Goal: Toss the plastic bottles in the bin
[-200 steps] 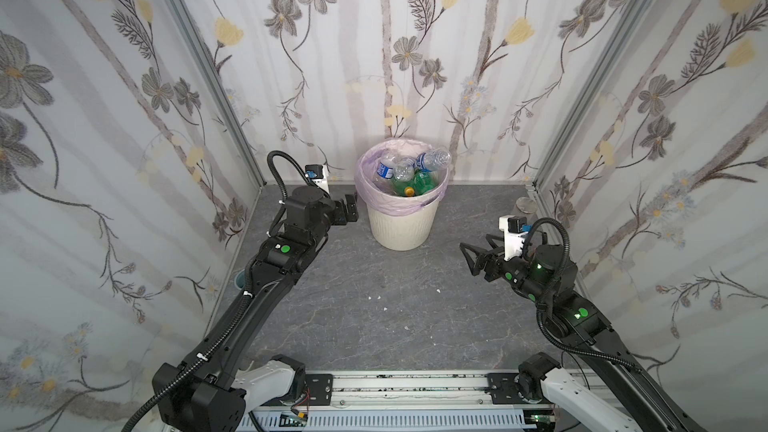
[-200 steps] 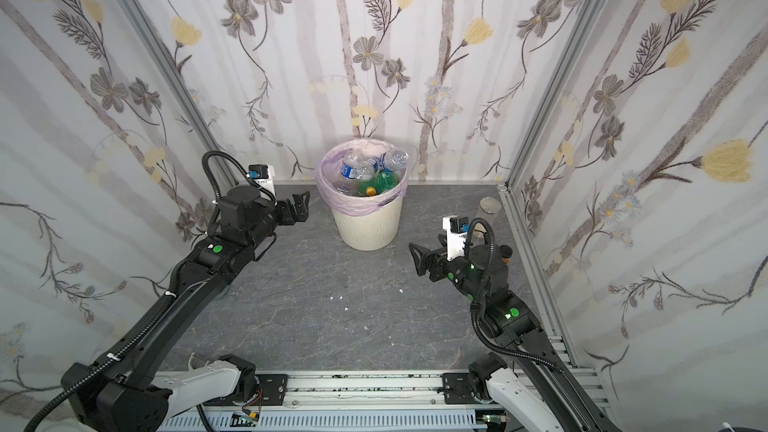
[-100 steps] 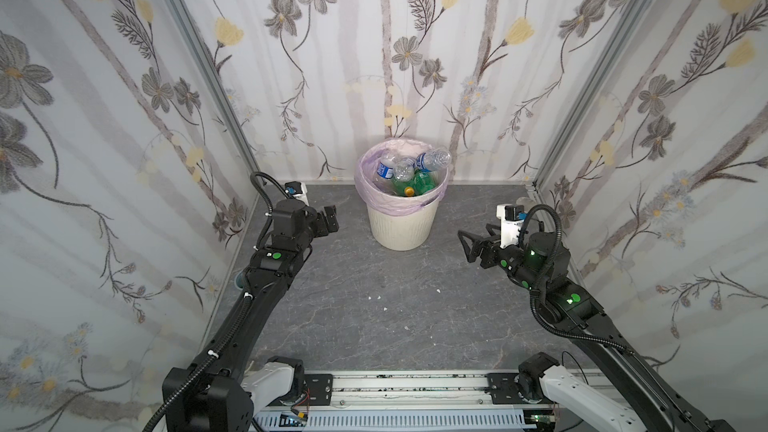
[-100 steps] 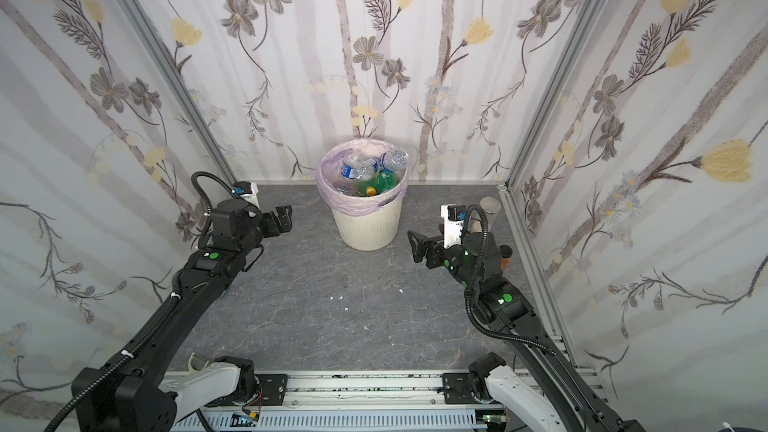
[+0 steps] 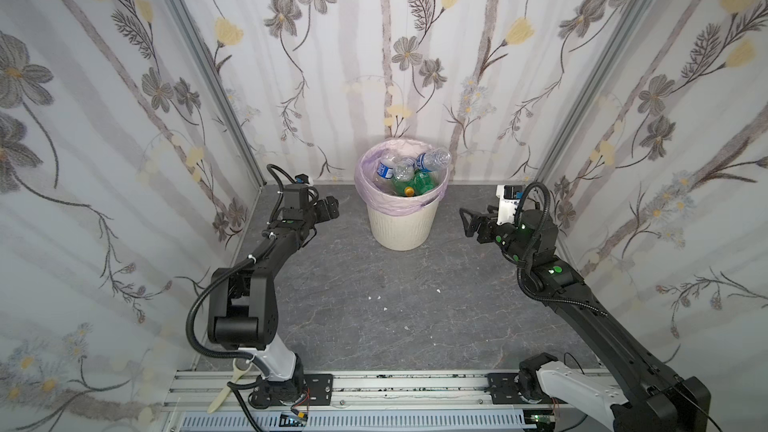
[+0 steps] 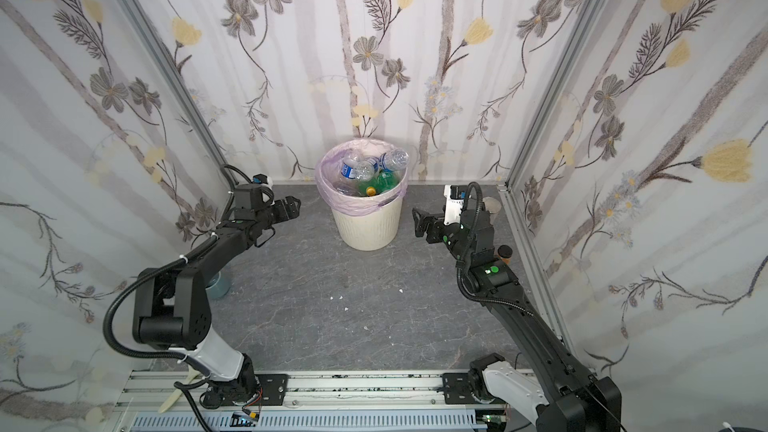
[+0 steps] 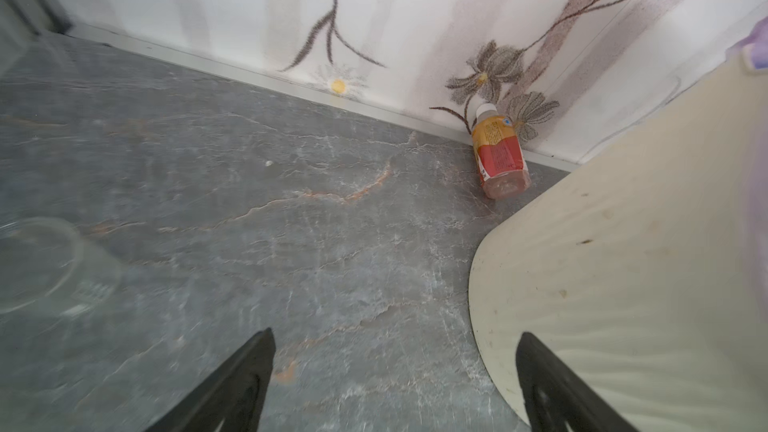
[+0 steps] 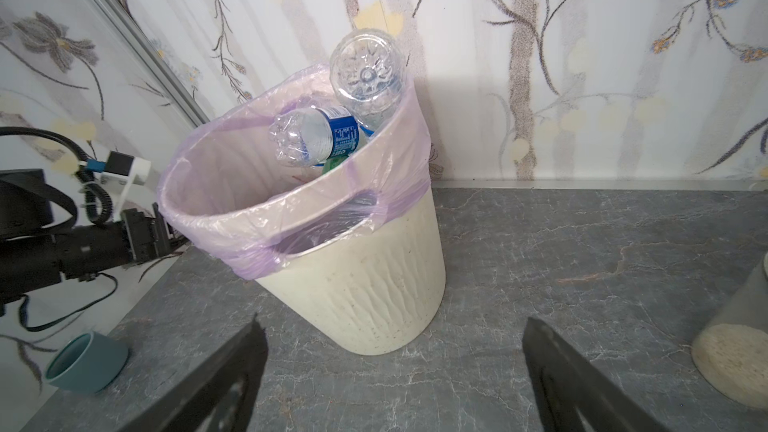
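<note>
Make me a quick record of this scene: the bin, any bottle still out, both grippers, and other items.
bin: cream, pink-lined, upright, holds several plastic bottles
still out: red-and-yellow bottle on the floor by the wall, outside the bin
left gripper: open, empty
right gripper: open, empty
other: blue cup, grain jar

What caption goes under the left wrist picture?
Open left gripper faces a red-and-yellow bottle at the wall, beside the bin.

The bin (image 5: 402, 222) stands near the back wall, bottles (image 5: 409, 172) piled inside; another bottle (image 7: 498, 151) lies behind it, a cup (image 6: 219, 284) far left.
</note>
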`<action>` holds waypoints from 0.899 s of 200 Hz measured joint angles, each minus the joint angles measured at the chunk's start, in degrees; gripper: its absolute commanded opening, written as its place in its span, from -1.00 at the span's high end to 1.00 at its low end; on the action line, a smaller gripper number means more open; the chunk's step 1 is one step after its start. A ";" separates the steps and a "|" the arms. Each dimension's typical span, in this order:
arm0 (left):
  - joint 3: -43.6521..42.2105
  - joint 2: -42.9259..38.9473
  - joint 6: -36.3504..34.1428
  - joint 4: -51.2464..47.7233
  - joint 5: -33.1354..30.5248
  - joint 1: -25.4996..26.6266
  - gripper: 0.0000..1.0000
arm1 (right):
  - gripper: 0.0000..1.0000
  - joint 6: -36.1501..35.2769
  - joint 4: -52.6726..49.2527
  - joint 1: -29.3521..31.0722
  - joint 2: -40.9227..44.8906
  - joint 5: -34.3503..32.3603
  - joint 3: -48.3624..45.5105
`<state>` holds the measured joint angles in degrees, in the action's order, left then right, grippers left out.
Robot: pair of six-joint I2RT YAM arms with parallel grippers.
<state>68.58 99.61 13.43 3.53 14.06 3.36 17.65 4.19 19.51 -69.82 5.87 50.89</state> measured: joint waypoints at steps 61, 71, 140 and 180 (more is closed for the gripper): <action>12.26 17.44 -1.07 2.75 9.18 2.97 -0.78 | -0.88 1.92 4.17 -0.44 -2.75 1.90 3.17; 12.90 18.64 -1.05 4.48 10.97 3.85 -0.78 | -0.88 2.43 4.31 -0.44 -2.69 1.90 2.97; 18.01 24.79 0.07 8.68 16.33 11.80 -0.80 | -0.87 4.37 6.29 -0.44 -1.36 3.21 2.03; 22.08 28.15 2.19 10.08 16.63 15.26 -0.88 | -0.86 4.83 6.71 -0.44 -0.28 3.45 0.94</action>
<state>90.65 127.76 15.62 13.61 30.70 18.61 22.48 10.90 19.07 -70.11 9.32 51.83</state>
